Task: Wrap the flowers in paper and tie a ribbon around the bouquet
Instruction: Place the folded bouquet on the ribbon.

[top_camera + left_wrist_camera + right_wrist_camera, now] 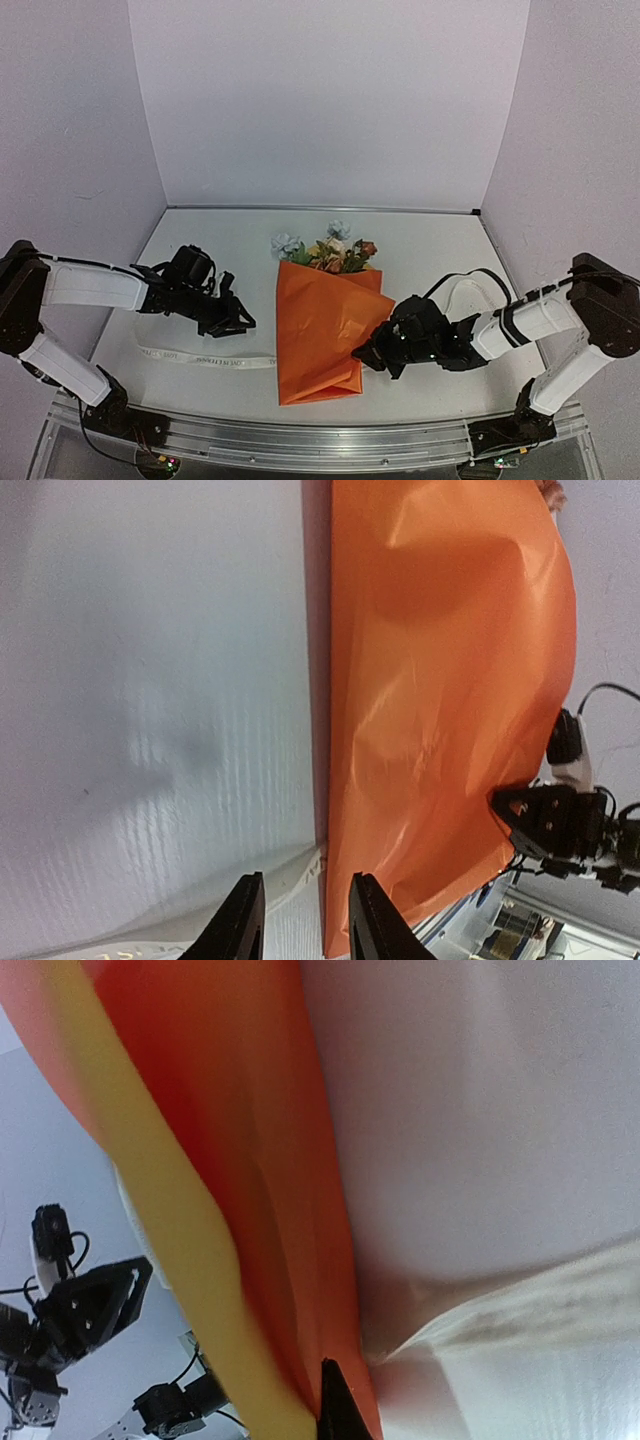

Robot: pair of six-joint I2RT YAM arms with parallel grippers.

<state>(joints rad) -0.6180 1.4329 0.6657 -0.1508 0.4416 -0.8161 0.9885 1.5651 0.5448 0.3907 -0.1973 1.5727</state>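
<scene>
Right tool pinches the 3 o'clock edge of the bright orange paper sheet wrapping the multicoloured flowers. Left tool, narrowly open and empty, hovers at 9 o'clock beside the cream fabric ribbon.

- The top camera sits above and behind the arms, looking down and forward over the whole worktop to the back wall. It is far enough off to take in both arms and the near rail.
- The left wrist camera rides low and close over the worktop, turned on its side. It faces across towards the right edge, with the left gripper at the bottom of its view.
- The right wrist camera is closest of all, pressed up against the paper's edge and facing the left side.
- All three views share the paper. Each wrist view also catches the opposite arm: the right gripper in the left view, and the left one in the right.
</scene>
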